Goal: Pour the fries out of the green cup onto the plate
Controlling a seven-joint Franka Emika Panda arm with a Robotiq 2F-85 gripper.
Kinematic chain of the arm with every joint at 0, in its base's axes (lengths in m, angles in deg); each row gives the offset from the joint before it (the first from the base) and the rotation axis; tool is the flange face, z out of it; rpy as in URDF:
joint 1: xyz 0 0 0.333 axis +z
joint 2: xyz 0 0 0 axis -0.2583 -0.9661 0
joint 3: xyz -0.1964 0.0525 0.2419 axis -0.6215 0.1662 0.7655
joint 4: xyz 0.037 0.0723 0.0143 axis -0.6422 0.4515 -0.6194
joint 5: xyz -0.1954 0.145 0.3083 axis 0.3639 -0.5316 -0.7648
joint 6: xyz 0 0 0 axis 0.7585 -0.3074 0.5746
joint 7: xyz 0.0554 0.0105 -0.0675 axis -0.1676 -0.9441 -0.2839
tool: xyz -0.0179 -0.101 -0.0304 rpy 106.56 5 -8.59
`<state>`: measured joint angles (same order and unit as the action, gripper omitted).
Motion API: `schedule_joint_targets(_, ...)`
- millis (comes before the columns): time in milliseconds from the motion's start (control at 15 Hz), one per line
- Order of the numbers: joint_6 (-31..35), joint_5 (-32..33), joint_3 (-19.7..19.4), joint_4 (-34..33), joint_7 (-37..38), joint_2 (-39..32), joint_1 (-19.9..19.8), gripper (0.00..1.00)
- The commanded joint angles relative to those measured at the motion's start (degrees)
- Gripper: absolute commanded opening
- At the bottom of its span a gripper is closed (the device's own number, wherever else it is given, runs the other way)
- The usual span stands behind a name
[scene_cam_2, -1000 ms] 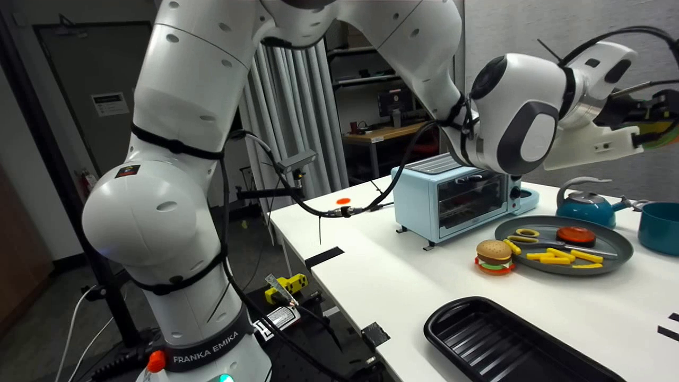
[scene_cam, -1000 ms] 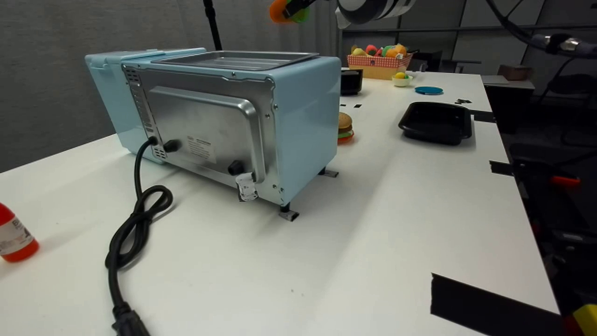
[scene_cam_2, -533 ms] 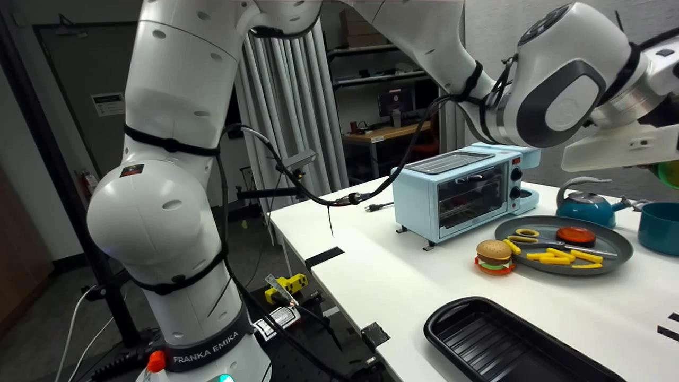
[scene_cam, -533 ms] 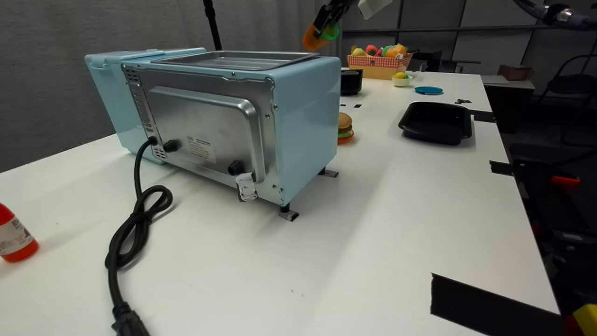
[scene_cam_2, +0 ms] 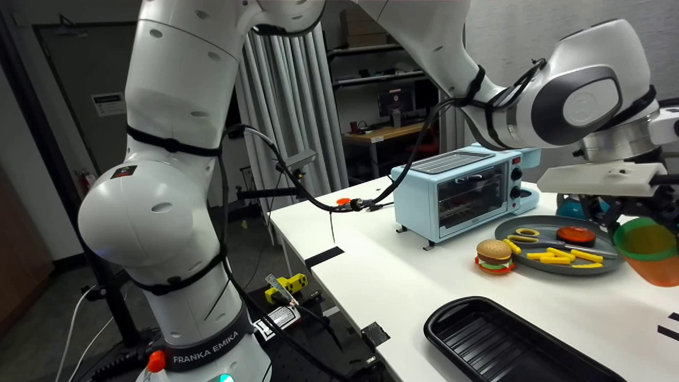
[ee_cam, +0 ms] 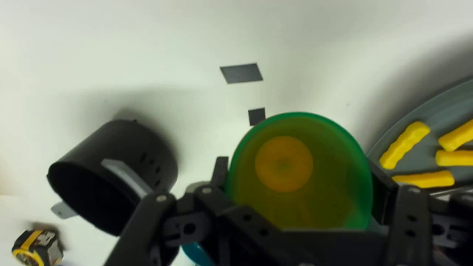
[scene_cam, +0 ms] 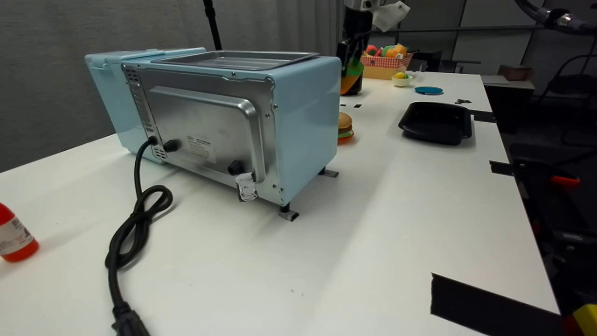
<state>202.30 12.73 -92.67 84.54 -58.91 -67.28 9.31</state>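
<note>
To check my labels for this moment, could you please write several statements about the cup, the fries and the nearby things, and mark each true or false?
1. The gripper holds the green cup. True.
2. The cup is full to the rim. False: its bottom shows in the wrist view.
3. Yellow fries lie on the plate. True.
4. The burger is inside the black tray. False: the burger stands on the table, beside the plate.
5. Some scissors lie on the plate. True.
</note>
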Motion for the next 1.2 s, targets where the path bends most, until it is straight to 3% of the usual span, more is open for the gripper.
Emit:
schedule_joint_targets(0, -8.13, 1.84, 3.35, -2.19, 2.48, 0.03, -2.68, 0.58)
schedule_joint_targets(467, -22.43, -1.06, 6.77, -7.26, 3.65, -3.93, -6.28, 0.58)
schedule_joint_targets(800, -27.59, -1.61, 8.04, -11.21, 4.58, -6.63, -7.67, 0.58)
schedule_joint_targets(867, -28.33, -1.61, 8.22, -11.89, 4.60, -6.85, -7.82, 0.96)
schedule_joint_targets(1133, -27.22, -0.89, 8.42, -12.50, 4.95, -6.91, -7.59, 1.00)
